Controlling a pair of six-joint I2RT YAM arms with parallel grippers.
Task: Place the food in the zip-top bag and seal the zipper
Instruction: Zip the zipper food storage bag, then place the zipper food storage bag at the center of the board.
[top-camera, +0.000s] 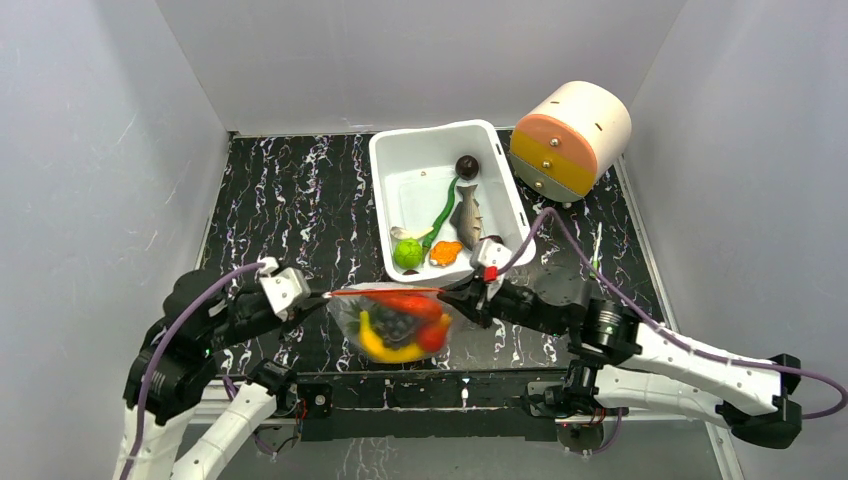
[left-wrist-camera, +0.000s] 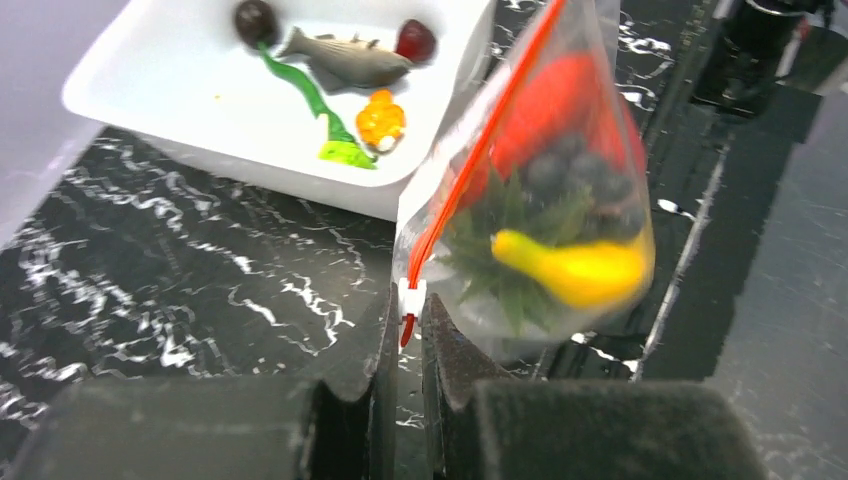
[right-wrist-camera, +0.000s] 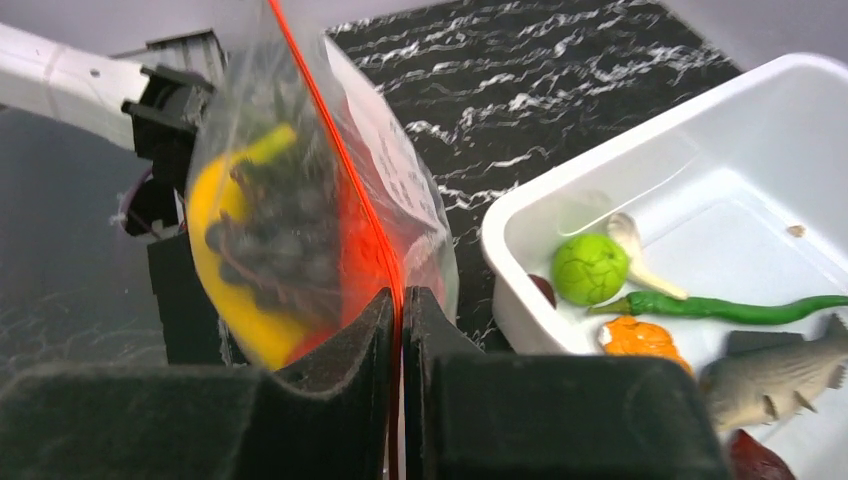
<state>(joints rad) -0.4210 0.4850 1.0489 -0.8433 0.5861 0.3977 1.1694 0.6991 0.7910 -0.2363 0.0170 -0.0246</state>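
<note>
You had the L gripper (left-wrist-camera: 405, 322) clamped on the slider end of the zipper (left-wrist-camera: 480, 150); the R gripper (right-wrist-camera: 400, 305) was pinched on its opposite end; the zip-top bag (top-camera: 395, 325) hung stretched btwn them, just in front of the white bin (top-camera: 385, 160), over the table (top-camera: 290, 200) near its front edge. Inside the bag you could see the banana (left-wrist-camera: 575, 270), grapes (left-wrist-camera: 585, 185), pineapple leaves (left-wrist-camera: 500, 225) & sth red; the fish (top-camera: 467, 215), lime (top-camera: 407, 254) & a green pepper (top-camera: 440, 208) lay in the bin.
</note>
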